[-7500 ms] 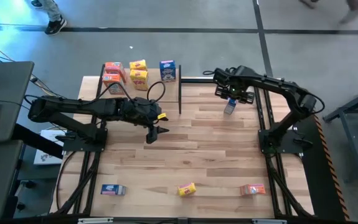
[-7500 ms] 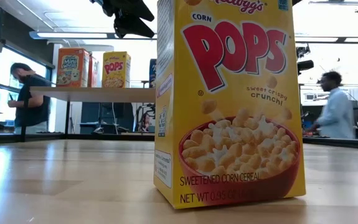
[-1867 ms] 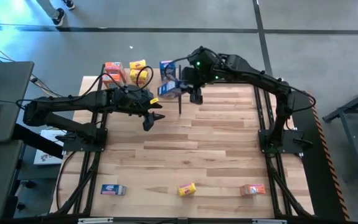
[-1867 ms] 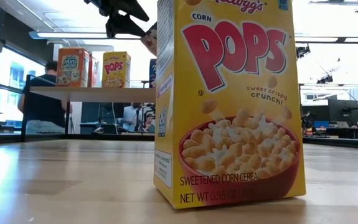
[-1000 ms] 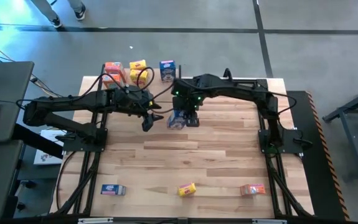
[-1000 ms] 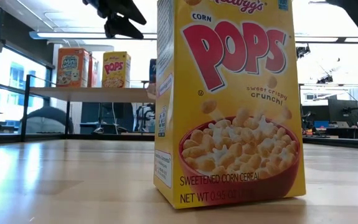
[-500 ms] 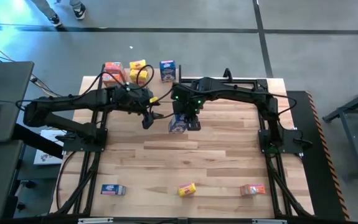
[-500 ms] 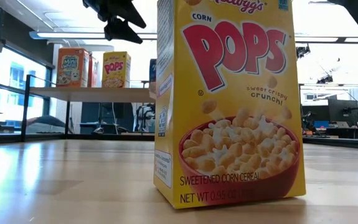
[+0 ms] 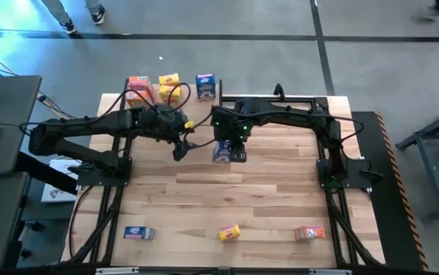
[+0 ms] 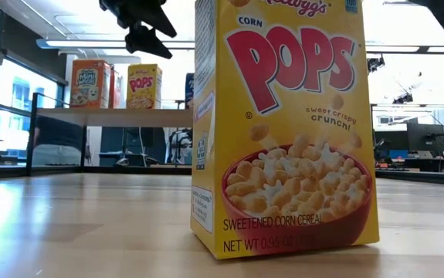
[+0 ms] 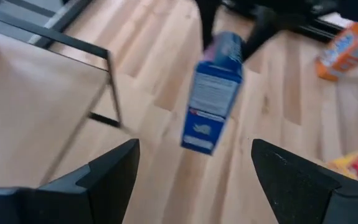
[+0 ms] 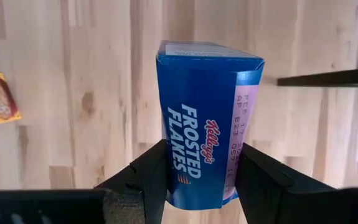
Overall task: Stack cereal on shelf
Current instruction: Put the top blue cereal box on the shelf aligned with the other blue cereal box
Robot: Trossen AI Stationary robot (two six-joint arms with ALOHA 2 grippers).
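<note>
Where the yellow box [image 10: 283, 127] looms, half the shelf [image 10: 113, 116] hidden.

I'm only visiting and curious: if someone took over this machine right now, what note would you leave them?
Right gripper: shut on a blue box, held over the table's middle.
Left gripper: open, empty, facing that box.
Shelf: holds orange-red, yellow and blue boxes; exact count hard to tell.
Table's near edge: one blue, one yellow, one orange-red.
Left to do: shelve the held box, then those three.
</note>
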